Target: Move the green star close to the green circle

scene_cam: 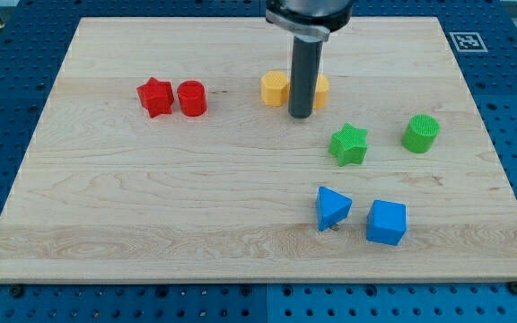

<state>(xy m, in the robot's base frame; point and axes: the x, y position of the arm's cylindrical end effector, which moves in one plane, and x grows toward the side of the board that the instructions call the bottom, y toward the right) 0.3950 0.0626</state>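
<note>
1. The green plastic star block (349,144) lies flat on the wooden board (151,197), right of centre, points intact.
2. The green ribbed circle block (420,133) stands near it, to its right, not touching.
3. My tip (300,116) is a bare rod with no jaws and holds nothing; it rests left of and beyond the star, between two yellow blocks (276,88).

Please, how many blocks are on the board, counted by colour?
Red: 2, star and cylinder
Yellow: 2, and, behind my tip
Green: 2, star and circle
Blue: 2, triangle and cube
Total: 8
</note>
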